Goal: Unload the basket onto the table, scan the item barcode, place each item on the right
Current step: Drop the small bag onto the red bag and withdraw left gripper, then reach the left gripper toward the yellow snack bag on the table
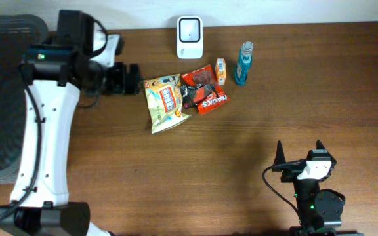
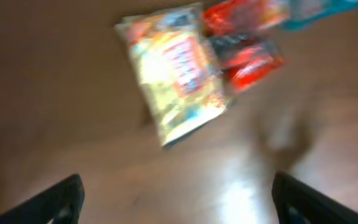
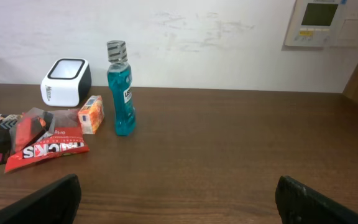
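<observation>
Robot test room in an office or lab, laid out as a mock shop checkout.

Shown by a white robot arm (image 1: 44,131) and a dark robot arm (image 1: 310,196) mounted at a brown wooden table (image 1: 254,118). Shop goods grouped near the far edge: snack packets (image 1: 166,101), a blue bottle (image 1: 243,63) and a small orange box (image 1: 221,71), close to a white countertop scanner (image 1: 189,36). Behind, a plain, scuffed white wall (image 3: 229,56) carrying a control panel (image 3: 322,22) with a small screen. Beside the table, what looks like a dark grey open bin (image 1: 2,78).
</observation>
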Controlling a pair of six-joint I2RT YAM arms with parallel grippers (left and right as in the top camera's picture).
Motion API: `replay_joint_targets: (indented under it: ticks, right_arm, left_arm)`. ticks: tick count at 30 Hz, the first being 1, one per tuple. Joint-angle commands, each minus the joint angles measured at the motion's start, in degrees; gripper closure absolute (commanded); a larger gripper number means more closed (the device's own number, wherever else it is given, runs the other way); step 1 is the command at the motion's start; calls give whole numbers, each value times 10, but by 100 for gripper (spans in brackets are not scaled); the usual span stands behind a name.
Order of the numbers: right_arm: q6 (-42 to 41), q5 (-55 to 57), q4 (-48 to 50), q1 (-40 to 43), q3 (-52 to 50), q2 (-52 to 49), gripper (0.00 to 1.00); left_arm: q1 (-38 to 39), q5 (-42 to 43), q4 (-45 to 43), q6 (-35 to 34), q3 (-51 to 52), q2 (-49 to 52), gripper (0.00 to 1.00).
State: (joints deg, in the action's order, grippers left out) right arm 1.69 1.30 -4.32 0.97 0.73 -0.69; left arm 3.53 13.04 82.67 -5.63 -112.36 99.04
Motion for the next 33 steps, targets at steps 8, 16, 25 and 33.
replay_joint_targets:
  ticks: [8,16,25,33]
  right_arm:
    - [0,7,-2,3,-4,2,2]
    - [0,7,-2,3,-4,2,2]
    - [0,7,-2,3,-4,2,1]
    - [0,7,-2,3,-4,2,2]
  left_arm:
    - [-96,-196,81,-93,-3,-2,1]
    - [-103,-314,103,-148,-3,-2,1]
    - [-103,-332,104,-156,-3,-2,1]
    - [-102,-73,60,-11,-3,-2,3]
